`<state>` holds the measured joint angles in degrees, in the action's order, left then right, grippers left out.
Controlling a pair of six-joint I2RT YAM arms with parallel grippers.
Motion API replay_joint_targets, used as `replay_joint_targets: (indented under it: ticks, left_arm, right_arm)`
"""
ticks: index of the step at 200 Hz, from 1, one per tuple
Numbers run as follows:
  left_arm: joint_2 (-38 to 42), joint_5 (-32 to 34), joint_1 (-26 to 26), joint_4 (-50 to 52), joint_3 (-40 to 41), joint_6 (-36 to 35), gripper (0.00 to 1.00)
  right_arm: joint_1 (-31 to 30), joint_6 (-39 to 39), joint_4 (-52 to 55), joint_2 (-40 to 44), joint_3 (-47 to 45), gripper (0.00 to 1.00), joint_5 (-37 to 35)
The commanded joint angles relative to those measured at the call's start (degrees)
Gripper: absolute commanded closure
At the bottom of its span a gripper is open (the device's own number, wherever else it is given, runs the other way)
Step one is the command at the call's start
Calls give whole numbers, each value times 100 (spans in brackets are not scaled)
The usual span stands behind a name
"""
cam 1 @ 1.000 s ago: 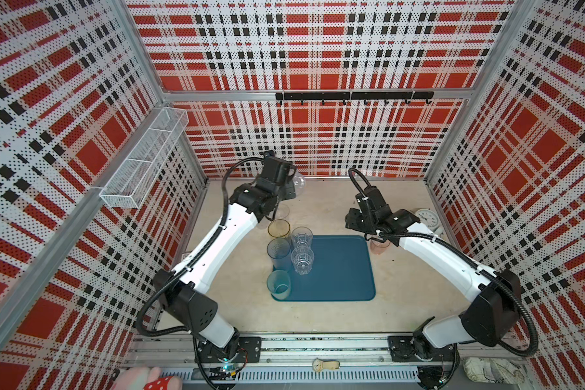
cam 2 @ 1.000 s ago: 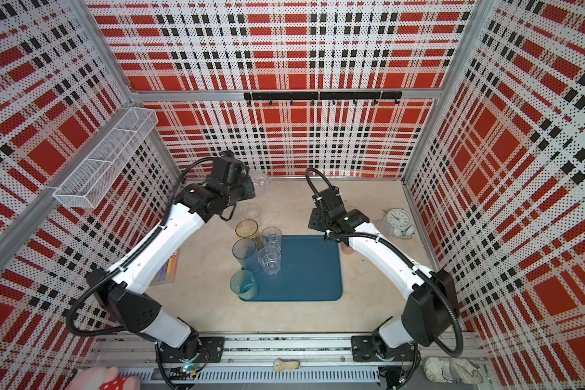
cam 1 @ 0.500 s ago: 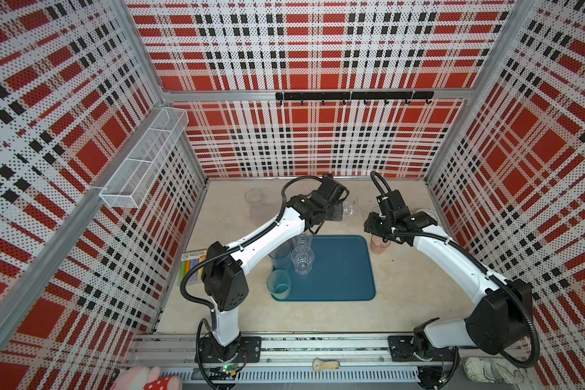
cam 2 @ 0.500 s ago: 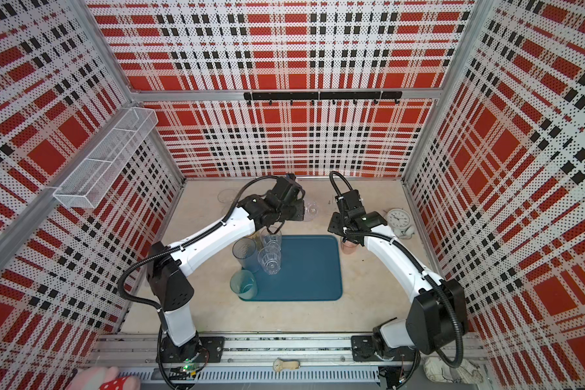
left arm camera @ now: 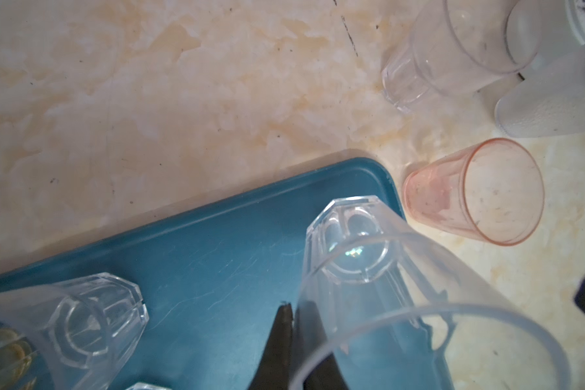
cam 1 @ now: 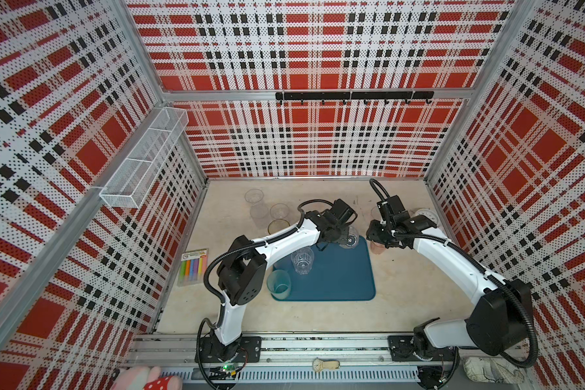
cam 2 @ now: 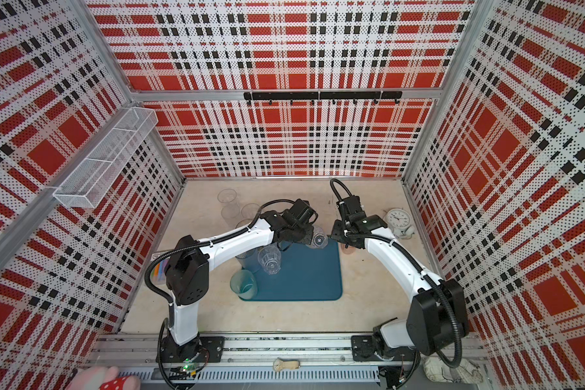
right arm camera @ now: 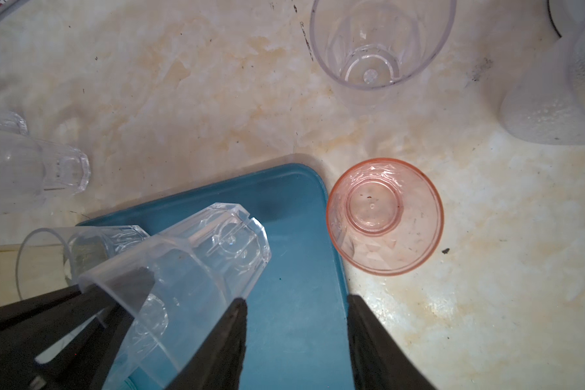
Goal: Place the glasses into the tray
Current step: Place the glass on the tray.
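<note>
- Near the middle of a top view, the blue tray (cam 1: 338, 280) lies flat on the table (cam 1: 402, 304).
- On its left part stand a clear glass (cam 1: 302, 260) and a tall grey-blue glass (cam 2: 249, 261); a teal glass (cam 1: 279, 285) stands at its lower left corner.
- A pink glass (right arm camera: 384, 216) stands on the table just beside the tray's upper right corner, not in it.
- More clear glasses (cam 1: 254, 197) stand on the table at the upper left, well apart from the tray.
- The left arm (cam 1: 284, 239) reaches across the tray from the lower left. Its left gripper (left arm camera: 294, 309) pinches the rim of a tilted glass (left arm camera: 352, 243), one finger inside, one outside. The bottom of that glass is over the tray's upper right corner.
- The right gripper (right arm camera: 296, 304) hangs over the same corner, jaws apart, nothing between them.
</note>
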<state>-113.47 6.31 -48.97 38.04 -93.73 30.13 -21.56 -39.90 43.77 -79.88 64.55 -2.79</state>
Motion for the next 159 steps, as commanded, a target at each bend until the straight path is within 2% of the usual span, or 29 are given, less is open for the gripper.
replay_joint_targets:
  ticks: [1,38,82,105,124,159]
  left_arm:
    - [177,-56,-9,1,235,-108,98]
    - [172,-205,81,61,340,-167,98]
    - [184,-277,81,64,360,-190,97]
    - [185,-283,81,54,390,-187,96]
    - [195,-338,81,16,373,-200,93]
    - [384,-682,174,-186,417,-216,84]
  right_arm:
    - [-91,253,150,302,-106,48,317]
    - [-369,473,-20,464,-237,40,1016]
    - [-573,154,-641,13,-330,38,1035]
    - [-656,172,-764,-367,-236,40,1075]
    - [-818,157,-763,-617,-202,43,787]
    - [-908,-98,-1115,-725,-566,54,517]
